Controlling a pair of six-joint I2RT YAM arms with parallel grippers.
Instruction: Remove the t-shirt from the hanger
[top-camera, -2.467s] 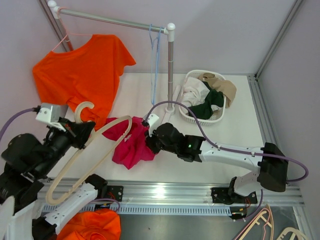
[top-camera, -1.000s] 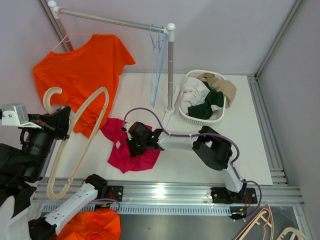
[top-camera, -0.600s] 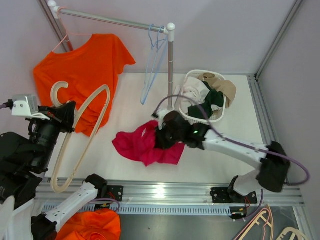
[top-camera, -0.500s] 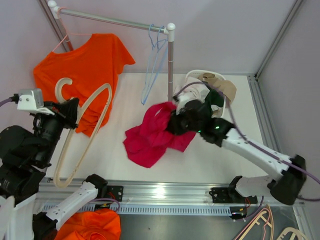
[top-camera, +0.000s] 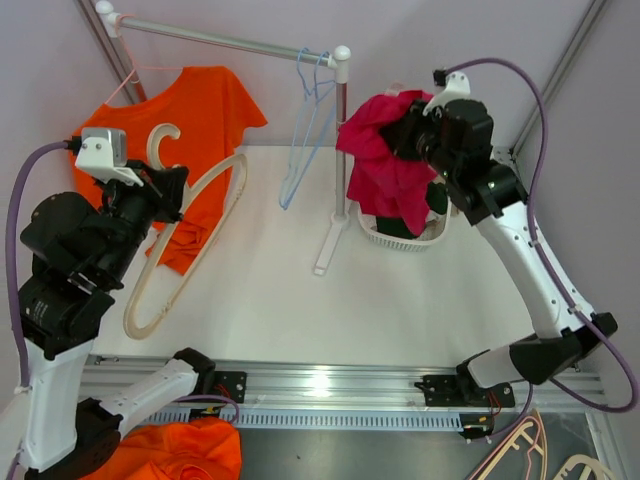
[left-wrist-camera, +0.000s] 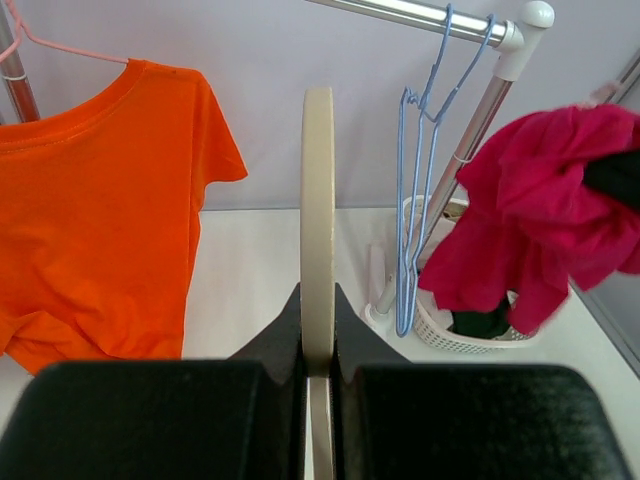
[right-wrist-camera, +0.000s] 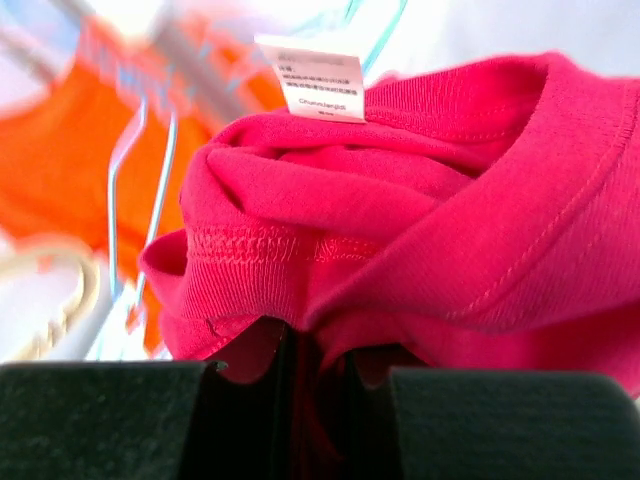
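Between the right fingers (right-wrist-camera: 450, 420) a fold of the pink t-shirt (right-wrist-camera: 400, 200) is pinched tight, its white label (right-wrist-camera: 312, 78) turned up. From there the cloth hangs in a bunch, and the top view shows it held high at the far right, clear of the counter (top-camera: 400, 300) and over the basket (top-camera: 375, 232) of other clothes. Half a second ago it hung low over the middle of the counter. Two and a half seconds ago it was held above the counter against the lower arm of the hanger (top-camera: 190, 250).

The left fingers (left-wrist-camera: 270, 350) are clenched on the hanger's cream bar, which stands edge-on in the wrist view. The hanger is now bare and hangs tilted over the left of the counter, in front of the orange shirt (top-camera: 200, 120). It has been lifted farther back toward the rail (top-camera: 230, 42), where a blue hanger (top-camera: 305, 130) hangs.

T-shirt and hanger are well apart, one in each arm, so I judge the removal itself done. What probably remains is letting the t-shirt drop into the basket below.
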